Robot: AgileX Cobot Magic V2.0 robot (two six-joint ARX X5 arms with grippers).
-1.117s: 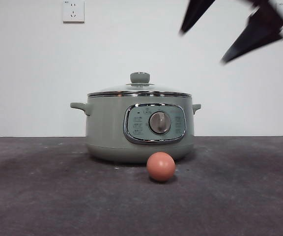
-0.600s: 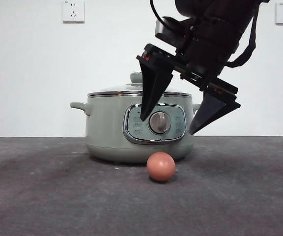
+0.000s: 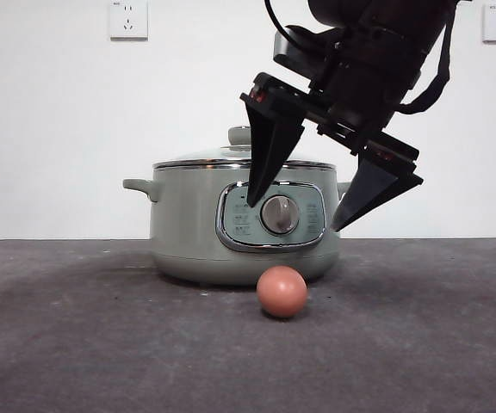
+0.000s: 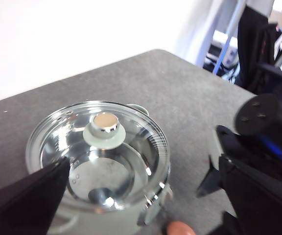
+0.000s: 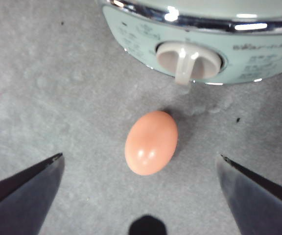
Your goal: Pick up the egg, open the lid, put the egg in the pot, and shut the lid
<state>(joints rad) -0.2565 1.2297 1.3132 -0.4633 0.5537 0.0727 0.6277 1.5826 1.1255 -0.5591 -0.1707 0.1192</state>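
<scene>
The orange-brown egg (image 3: pixel 282 292) lies on the dark table just in front of the pot's dial. My right gripper (image 3: pixel 293 218) hangs open above the egg, one jaw on each side, tips level with the control panel and clear of the egg. The right wrist view looks straight down on the egg (image 5: pixel 151 143), which sits between the spread jaws of the right gripper (image 5: pixel 140 156). The sage-green pot (image 3: pixel 188 224) stands closed under its glass lid (image 3: pixel 231 157). My left gripper (image 4: pixel 143 164) is open, high above the lid (image 4: pixel 58 147), holding nothing.
The pot's control panel and dial (image 5: pixel 190 61) stand close behind the egg. Two small side handles (image 3: pixel 140 187) stick out from the pot. A white wall with sockets (image 3: pixel 128 19) rises behind the table (image 3: pixel 76 344).
A second ago only the right gripper's jaw tips showed at the top right; it has since come down over the egg. In the last half second it barely moved.
</scene>
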